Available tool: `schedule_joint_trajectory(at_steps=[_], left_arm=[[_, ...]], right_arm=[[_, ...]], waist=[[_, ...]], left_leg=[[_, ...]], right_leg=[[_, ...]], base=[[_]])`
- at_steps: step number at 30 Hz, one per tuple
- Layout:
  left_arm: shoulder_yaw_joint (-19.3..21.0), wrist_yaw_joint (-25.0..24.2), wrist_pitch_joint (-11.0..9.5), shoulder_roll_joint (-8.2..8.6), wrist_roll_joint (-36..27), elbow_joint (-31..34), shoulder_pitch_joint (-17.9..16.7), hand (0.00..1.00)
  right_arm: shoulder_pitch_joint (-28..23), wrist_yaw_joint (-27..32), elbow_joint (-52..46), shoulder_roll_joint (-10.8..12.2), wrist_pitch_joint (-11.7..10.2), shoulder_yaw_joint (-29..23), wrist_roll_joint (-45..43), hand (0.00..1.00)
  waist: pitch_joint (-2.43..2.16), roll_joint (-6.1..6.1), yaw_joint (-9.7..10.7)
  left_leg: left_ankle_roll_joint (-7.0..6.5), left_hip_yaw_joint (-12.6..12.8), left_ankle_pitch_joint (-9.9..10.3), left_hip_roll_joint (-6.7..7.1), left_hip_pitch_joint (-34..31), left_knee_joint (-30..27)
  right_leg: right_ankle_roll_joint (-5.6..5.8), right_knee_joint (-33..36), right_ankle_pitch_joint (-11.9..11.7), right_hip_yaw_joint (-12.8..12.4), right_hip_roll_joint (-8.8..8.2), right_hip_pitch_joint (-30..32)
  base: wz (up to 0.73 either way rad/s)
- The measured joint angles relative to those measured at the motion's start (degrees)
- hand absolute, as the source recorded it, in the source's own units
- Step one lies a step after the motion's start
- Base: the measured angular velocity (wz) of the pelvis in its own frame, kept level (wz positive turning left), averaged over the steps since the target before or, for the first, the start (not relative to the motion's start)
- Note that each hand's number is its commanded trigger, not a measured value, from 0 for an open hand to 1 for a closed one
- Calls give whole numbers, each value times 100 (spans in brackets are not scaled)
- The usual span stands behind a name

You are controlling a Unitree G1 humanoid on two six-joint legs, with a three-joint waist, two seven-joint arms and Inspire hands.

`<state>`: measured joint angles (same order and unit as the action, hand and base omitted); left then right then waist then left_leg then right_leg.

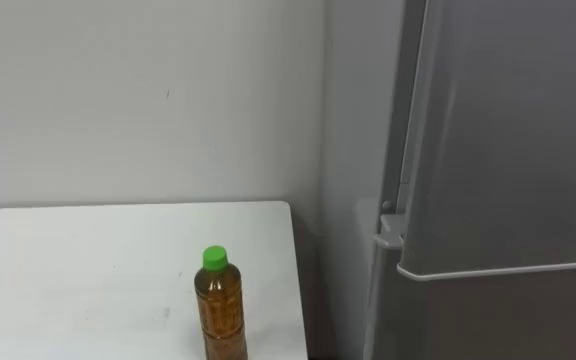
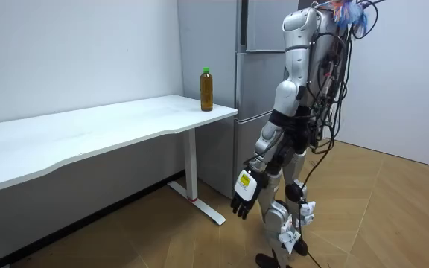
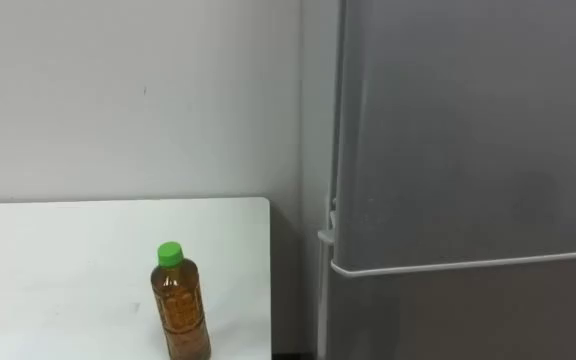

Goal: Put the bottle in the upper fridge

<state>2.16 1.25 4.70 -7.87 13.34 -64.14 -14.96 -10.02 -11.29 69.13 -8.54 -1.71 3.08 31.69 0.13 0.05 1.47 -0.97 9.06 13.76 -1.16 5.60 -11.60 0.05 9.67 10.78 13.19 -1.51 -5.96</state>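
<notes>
Looking down from your head, what is in front of you?

A white desk [image 1: 68,270] on my left, set against a pale wall [image 1: 118,90]. One bottle [image 1: 220,305] stands upright on it, close to the desk's edge on the fridge side. It has a green cap and brown liquid inside.

And to your right?

A tall grey fridge [image 1: 528,60], just beside the end of the desk. Its upper door [image 1: 513,160] and lower door [image 1: 498,320] are both closed, with a thin pale seam running between them.

Where are you standing?

The room view shows me upright on a wooden floor [image 2: 162,231], in front of the fridge and just past the end of the desk. In that view the bottle stands on the desk's corner next to the fridge, with nothing else near it.

What is your robot hand doing?

My left robot hand [image 2: 244,195] hangs low at my side, below the level of the desk top. Its fingers are loose and relaxed, and it grasps nothing. It is well apart from the bottle, which nothing touches but the desk.
</notes>
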Motion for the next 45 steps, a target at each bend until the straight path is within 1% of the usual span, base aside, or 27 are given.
schedule_joint_trajectory(at_steps=[3,7,9,12,17,20,23,24,25,26,27,28,31,35,36,37,38,40,41,42,43,45], left_arm=[[39,60,-2,16,27,-3,-33,0],[103,103,-3,20,14,1,-32,0],[95,208,-3,20,-33,-2,5,0],[103,326,-10,25,-36,-27,44,0],[118,457,-14,27,-54,-27,41,0],[243,631,-64,27,-213,9,49,0],[379,802,-147,27,-365,70,76,0],[477,871,-169,25,-640,127,93,0],[572,958,-219,27,-909,234,88,0],[636,980,-245,27,-1034,303,89,0],[760,1024,-290,24,-1203,447,92,0],[890,1098,-385,24,-1316,534,103,0],[1165,1311,-552,7,-1409,802,117,0],[1288,1567,-686,-9,-1952,1207,88,0],[1320,1623,-693,-10,-2162,1390,88,0],[1350,1671,-712,-13,-2323,1565,93,0],[1352,1703,-726,-14,-2383,1669,94,0],[1357,1765,-780,-46,-2399,2191,101,0],[1357,1813,-809,-63,-2400,2318,107,0],[1357,1902,-937,-100,-2400,2475,129,0],[1356,1986,-1021,-145,-2399,2570,154,0],[1356,2106,-1046,-192,-2396,2820,155,0]], right_arm=[[1,-74,29,-8,-1,-58,-82,0],[4,-94,55,4,0,-172,-173,0],[-7,-68,49,4,24,-154,-35,0],[0,-55,73,-1,35,-160,-78,0],[-12,-48,97,-4,36,-211,-68,0],[-15,-3,83,-10,36,-213,-69,0],[-18,5,76,-32,34,-218,-71,0],[-20,3,69,-43,34,-219,-75,0],[-15,-6,68,-57,34,-222,-98,0],[-7,-16,67,-64,32,-235,-144,0],[6,-28,67,-70,23,-329,-325,0],[14,-36,70,-79,-6,-393,-489,0],[34,-49,73,-87,-28,-591,-788,0],[-10,-64,40,-100,-24,-690,-813,0],[-31,-63,-7,-101,-23,-718,-812,0],[-28,-62,-10,-110,-23,-743,-827,0],[-28,-57,-10,-112,-23,-782,-840,0],[-74,-32,-10,-120,-26,-944,-1005,0],[-75,-14,-11,-126,-26,-954,-1032,0],[-73,2,-17,-143,-26,-966,-1081,0],[-72,9,-31,-153,-26,-987,-1104,0],[-87,13,-35,-158,-35,-1005,-1119,0]], waist=[[-10,-9,-27],[-8,-11,0],[-5,-25,-3],[-2,-30,-17],[1,-8,-14],[-2,1,-13],[-5,38,-13],[-9,58,-23],[-9,76,-28],[-5,84,-29],[-14,122,-37],[-12,129,-39],[-9,168,-37],[-2,198,-46],[12,228,-56],[16,233,-64],[16,231,-72],[9,249,-119],[8,248,-124],[12,238,-151],[-3,263,-170],[-1,257,-164]], left_leg=[[2,5,-1,4,20,-3],[2,4,-1,1,17,-5],[2,3,-1,2,14,-4],[1,-5,0,-2,25,-3],[0,-39,4,-11,96,36],[0,-45,4,5,86,30],[1,-47,4,7,83,32],[1,-28,4,-1,88,35],[1,-26,4,-3,93,45],[1,-25,4,-1,93,52],[1,-26,3,-2,96,68],[1,-41,3,-3,99,71],[1,-44,2,9,112,77],[2,-50,2,12,132,85],[1,-51,2,17,171,87],[2,-62,2,18,196,94],[1,-70,2,15,205,96],[1,-103,2,10,198,93],[1,-117,2,11,190,94],[1,-122,2,11,182,101],[1,-133,2,13,171,112],[1,-144,2,28,185,116]], right_leg=[[-3,-3,1,-28,6,-5],[-4,-14,2,-38,-1,-13],[-3,-16,6,-40,-11,-6],[-3,-50,5,-47,-10,-14],[6,-107,-5,-46,-3,-98],[6,-94,-6,-29,-5,-114],[5,-97,-6,-19,-2,-115],[5,-95,-6,-12,-1,-115],[6,-94,-6,-17,3,-110],[6,-95,-6,-23,3,-105],[6,-95,-6,-29,3,-98],[6,-93,-6,-28,4,-101],[6,-100,-6,-32,5,-115],[7,-106,-5,-37,1,-126],[8,-107,-4,-35,1,-164],[11,-110,-3,-29,1,-183],[13,-109,-1,-24,-1,-191],[13,-102,0,-9,-5,-181],[14,-99,0,-4,-6,-173],[13,-94,0,-6,-4,-157],[13,-93,0,-4,-1,-157],[13,-89,-1,-5,1,-170]], base=[[0],[0],[0],[0],[0],[2],[0],[0],[0],[0],[0],[0],[0],[0],[0],[0],[0],[4],[0],[-4],[-6],[-2]])
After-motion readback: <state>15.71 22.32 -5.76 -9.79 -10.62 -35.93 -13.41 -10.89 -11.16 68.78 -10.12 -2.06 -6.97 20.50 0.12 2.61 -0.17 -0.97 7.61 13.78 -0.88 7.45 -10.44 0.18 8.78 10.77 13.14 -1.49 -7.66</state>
